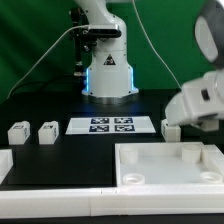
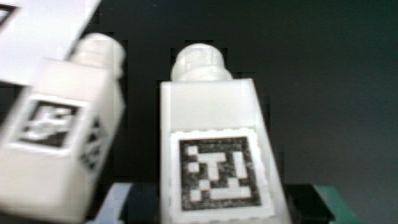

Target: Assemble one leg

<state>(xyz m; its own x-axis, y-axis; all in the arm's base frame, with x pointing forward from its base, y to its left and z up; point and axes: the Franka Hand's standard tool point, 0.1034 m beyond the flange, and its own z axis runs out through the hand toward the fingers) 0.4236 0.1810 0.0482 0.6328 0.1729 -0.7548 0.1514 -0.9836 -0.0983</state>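
Note:
In the wrist view a white leg point(image 2: 217, 120) with a black-and-white tag on its upper face lies between my fingers, its round peg pointing away from the camera. My gripper point(image 2: 222, 206) has its dark pads point(image 2: 135, 203) against both sides of this leg. A second leg point(image 2: 71, 105) lies close beside it. In the exterior view my gripper point(image 1: 176, 118) is low at the table's right, with a leg point(image 1: 170, 129) under it. Two more legs point(image 1: 17, 132) point(image 1: 47, 131) lie at the left.
The marker board point(image 1: 110, 125) lies mid-table in front of the robot base point(image 1: 107, 70); its corner shows in the wrist view point(image 2: 11, 40). A large white tray point(image 1: 170, 175) with raised rim fills the front right. Another white part point(image 1: 5, 165) sits at the front left edge.

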